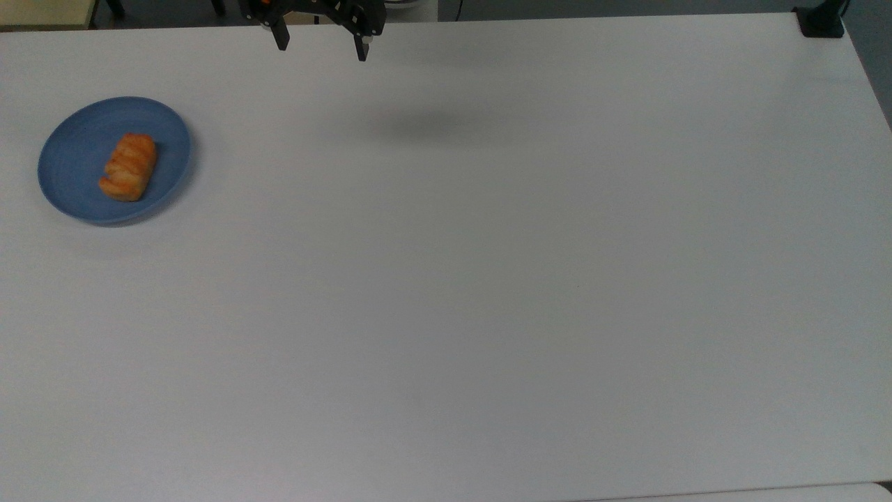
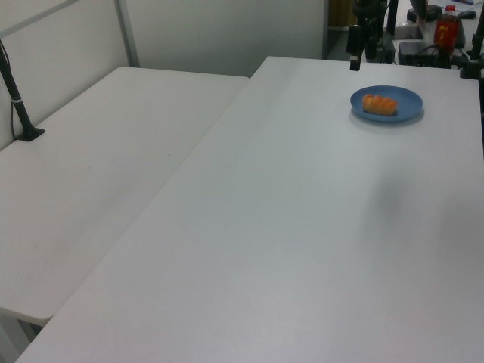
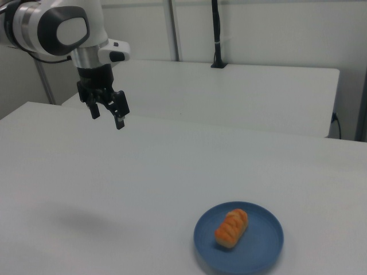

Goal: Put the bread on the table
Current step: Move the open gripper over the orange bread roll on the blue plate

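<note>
Top view: gripper (image 1: 319, 47) at 12 o'clock edge of table (image 1: 488, 279), fingers spread wide, nothing held, hanging above the surface
Bread: on plate (image 1: 73, 146), at 9 o'clock of the top view; bread (image 1: 128, 166) sits a bit toward 3 o'clock of plate centre, long axis roughly 12–6, slightly tilted
Gripper vs bread: well apart
Left view: plate (image 2: 404, 107) at 1 o'clock, bread (image 2: 379, 103) on it; gripper (image 2: 354, 57) just off plate's 11 o'clock, raised
Right view: gripper (image 3: 106, 115) at 10 o'clock, pointing down, jaws apart; bread (image 3: 231, 227) on plate (image 3: 261, 246) at 5 o'clock
Shadow: soft dark patch (image 1: 435, 129) on table at 12 o'clock of the top view
Bottle: red-labelled bottle (image 2: 447, 26) behind table in the left view
</note>
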{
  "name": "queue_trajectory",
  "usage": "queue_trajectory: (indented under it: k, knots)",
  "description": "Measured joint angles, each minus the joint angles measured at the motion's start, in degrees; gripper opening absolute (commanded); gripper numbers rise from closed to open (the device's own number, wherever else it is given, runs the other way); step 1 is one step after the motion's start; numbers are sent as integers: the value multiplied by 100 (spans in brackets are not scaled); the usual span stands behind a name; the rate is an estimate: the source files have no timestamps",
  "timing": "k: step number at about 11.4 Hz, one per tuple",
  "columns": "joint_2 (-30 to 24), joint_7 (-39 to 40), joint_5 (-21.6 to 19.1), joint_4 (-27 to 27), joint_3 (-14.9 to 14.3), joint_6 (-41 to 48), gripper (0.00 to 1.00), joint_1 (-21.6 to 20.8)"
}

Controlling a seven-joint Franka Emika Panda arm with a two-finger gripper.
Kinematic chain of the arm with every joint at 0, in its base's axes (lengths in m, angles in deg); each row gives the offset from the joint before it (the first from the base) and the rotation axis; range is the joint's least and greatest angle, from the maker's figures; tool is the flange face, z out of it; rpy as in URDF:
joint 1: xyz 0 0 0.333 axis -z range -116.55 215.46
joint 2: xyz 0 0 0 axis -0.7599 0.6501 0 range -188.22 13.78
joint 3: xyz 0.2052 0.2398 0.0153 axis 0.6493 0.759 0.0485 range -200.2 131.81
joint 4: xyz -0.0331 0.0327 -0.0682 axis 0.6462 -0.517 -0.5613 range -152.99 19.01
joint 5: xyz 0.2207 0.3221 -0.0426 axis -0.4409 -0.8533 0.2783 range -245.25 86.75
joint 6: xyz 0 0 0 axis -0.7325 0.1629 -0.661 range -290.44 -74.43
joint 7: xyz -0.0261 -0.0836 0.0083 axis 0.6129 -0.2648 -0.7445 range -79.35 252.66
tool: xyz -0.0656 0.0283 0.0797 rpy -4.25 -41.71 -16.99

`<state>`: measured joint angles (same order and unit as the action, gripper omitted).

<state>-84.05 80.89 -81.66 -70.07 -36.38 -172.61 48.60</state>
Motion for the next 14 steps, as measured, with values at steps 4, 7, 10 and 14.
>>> queue_trajectory:
  k: [4, 7, 10, 14]
  knots:
    - [15, 938, 52, -3, -855, -98, 100, 1]
    - [198, 2001, 51, -58, -1924, -763, 100, 16]
    - [640, 2850, 0, -253, -2753, -1689, 100, 65]
    - [1251, 3209, -169, -439, -2984, -2364, 100, 233]
